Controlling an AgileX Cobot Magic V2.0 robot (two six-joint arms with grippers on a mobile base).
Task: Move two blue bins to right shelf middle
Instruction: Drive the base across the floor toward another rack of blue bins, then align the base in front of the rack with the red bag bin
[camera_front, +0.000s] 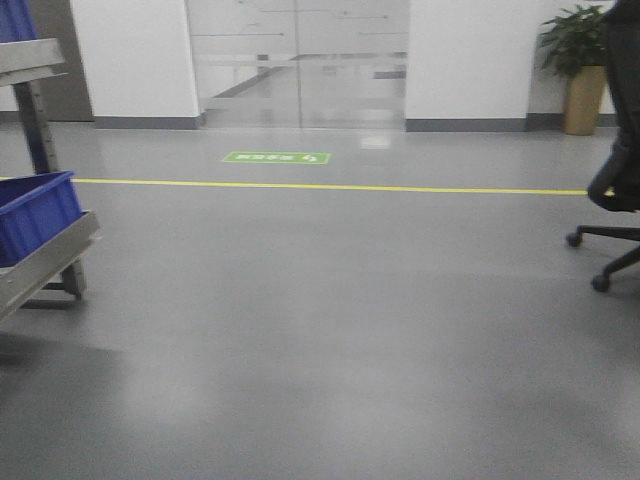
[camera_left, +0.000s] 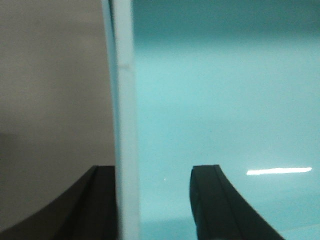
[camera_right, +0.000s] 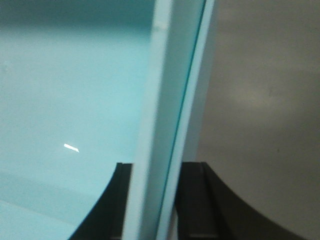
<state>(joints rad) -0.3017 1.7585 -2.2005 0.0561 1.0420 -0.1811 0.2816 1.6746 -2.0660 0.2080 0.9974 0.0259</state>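
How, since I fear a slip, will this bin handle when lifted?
Probably stiff: the bin wall looks straight in the right pincer. Likely slippery: glossy glare on its surface. It might tilt, as one finger of the left pincer stands off the wall.

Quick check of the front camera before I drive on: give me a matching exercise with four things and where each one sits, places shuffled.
Things:
1. blue bin
2. office chair
3. potted plant
4. green floor sign

Places:
A. far right, against the back wall
B. right edge, wheels on the near side of the yellow line
C. left edge, on the tilted shelf
D. on the floor beyond the yellow line, before the glass doors

Pairs: 1-C, 2-B, 3-A, 4-D
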